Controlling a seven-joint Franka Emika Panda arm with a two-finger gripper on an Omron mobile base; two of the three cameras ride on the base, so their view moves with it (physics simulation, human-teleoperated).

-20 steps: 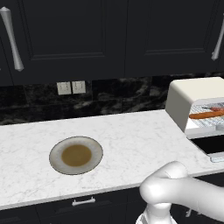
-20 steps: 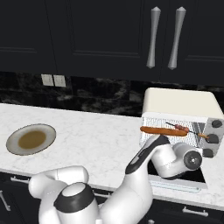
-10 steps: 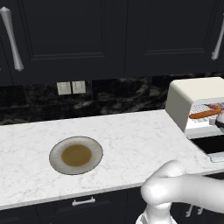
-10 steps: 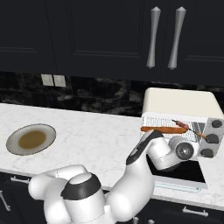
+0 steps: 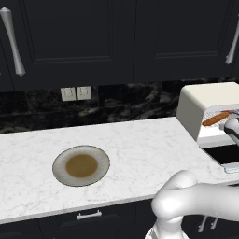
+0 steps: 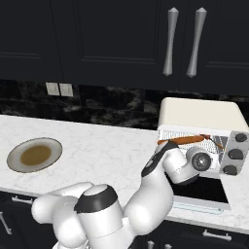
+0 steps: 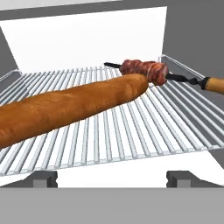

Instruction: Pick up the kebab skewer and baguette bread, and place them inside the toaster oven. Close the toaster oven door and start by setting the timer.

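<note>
The arm is reaching deeper toward the toaster oven [image 6: 200, 113] than a second ago; on the counter [image 5: 140, 144], left to right, the baguette bread [image 7: 65, 107] and kebab skewer [image 7: 146, 70] are lying on its rack, the pincer [image 7: 111, 178] spreading empty before them.

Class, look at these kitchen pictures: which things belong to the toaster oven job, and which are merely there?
Belonging to the job:
baguette bread, on the wire rack
kebab skewer, behind the loaf
toaster oven
toaster oven door, open
gripper, open

Merely there:
plate
wall outlets
cabinet handles
</note>
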